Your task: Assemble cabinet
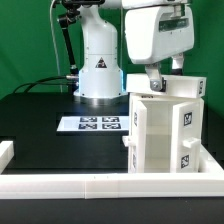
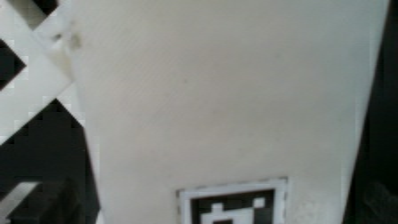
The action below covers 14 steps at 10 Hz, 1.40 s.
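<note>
White plastic fills nearly the whole wrist view: a broad panel of the cabinet (image 2: 214,100) sits right up against the camera, with one square black-and-white tag (image 2: 235,205) on it. From the exterior view the cabinet (image 1: 165,135) stands upright on the black worktop (image 1: 40,120), directly beneath the tool (image 1: 151,80), which hangs at the cabinet's upper edge, touching it or very nearly so. The tool is spread fully open, but whether it pinches that edge, I cannot tell; the fingers are dark and small against the white, and the wrist view shows none of them. The step in hand looks like gripping or seating a flat-lying panel. To do it well, the tool should come straight down over the panel's width, close squarely, and avoid pushing sideways, since a tall box like this would probably tip or slide toward the white rail (image 1: 100,186) on the near side of it. The cabinet's front seems open below the tool, and nothing shows inside the part visible; deeper compartments are hidden. The marker board (image 1: 90,124) lies flat on the worktop, well off to one side of the tool.
</note>
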Each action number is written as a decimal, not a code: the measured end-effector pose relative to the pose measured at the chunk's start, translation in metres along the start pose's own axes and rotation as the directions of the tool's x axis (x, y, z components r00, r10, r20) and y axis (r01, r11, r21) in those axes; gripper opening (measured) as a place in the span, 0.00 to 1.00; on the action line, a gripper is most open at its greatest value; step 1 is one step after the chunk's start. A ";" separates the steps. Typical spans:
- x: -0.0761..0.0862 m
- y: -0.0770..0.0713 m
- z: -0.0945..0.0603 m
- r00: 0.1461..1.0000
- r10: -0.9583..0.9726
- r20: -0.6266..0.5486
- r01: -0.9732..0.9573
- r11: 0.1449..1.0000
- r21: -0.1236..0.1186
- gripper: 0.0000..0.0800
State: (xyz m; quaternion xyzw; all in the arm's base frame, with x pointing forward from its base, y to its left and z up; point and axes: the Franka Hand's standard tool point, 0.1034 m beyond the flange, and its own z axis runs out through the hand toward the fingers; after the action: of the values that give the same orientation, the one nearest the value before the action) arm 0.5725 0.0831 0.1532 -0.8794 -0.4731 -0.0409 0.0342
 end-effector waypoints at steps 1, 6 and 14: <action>-0.001 0.000 0.001 1.000 0.006 0.002 -0.006 1.000 0.002 1.00; -0.001 0.000 0.001 0.998 0.058 0.002 -0.058 0.998 0.002 0.71; 0.000 0.000 0.002 0.779 0.626 -0.024 -0.626 0.779 -0.005 0.71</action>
State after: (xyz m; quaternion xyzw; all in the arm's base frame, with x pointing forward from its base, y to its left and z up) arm 0.5720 0.0833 0.1515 -0.9863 -0.1537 -0.0392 0.0453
